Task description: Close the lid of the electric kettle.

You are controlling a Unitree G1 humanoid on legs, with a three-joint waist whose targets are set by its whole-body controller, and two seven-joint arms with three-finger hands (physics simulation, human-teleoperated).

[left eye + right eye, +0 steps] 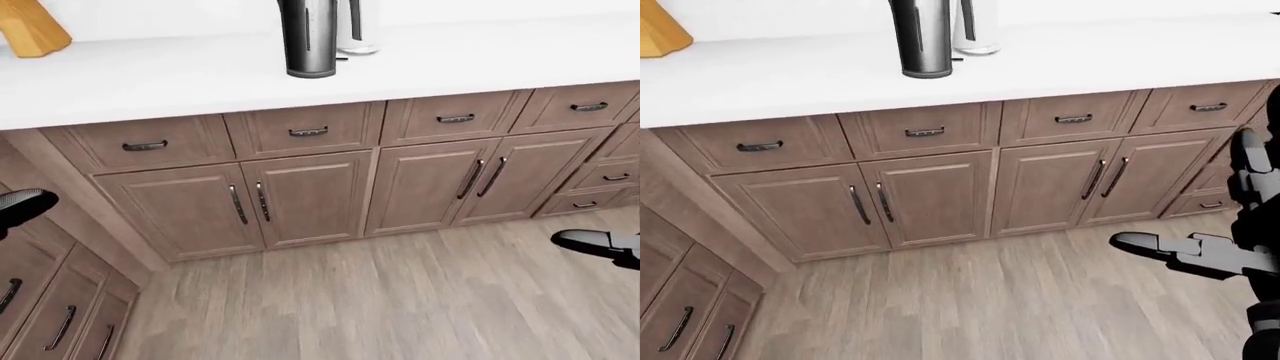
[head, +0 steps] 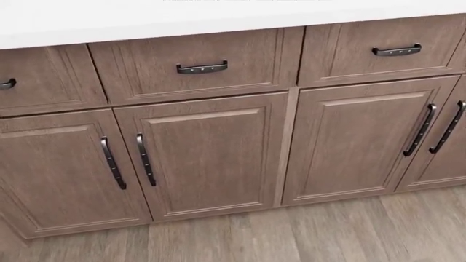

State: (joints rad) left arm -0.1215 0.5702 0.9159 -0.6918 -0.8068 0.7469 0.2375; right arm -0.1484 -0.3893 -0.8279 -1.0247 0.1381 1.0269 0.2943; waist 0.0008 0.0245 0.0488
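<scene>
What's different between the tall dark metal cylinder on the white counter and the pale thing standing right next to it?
The tall dark metal cylinder is grey-black steel; the pale object is whitish with a dark vertical strip. In the left-eye view the cylinder stands lower in the picture and to the left, partly covering the pale object, and its base looks wider. Both stand upright on the white countertop, their tops cut off by the picture's edge.

White flat countertop (image 1: pixel 480 60) at 12 o'clock; brown wood cabinets with dark metal handles (image 1: pixel 310 196) centre; grey-brown plank floor (image 1: pixel 400 300) 6 o'clock.
</scene>
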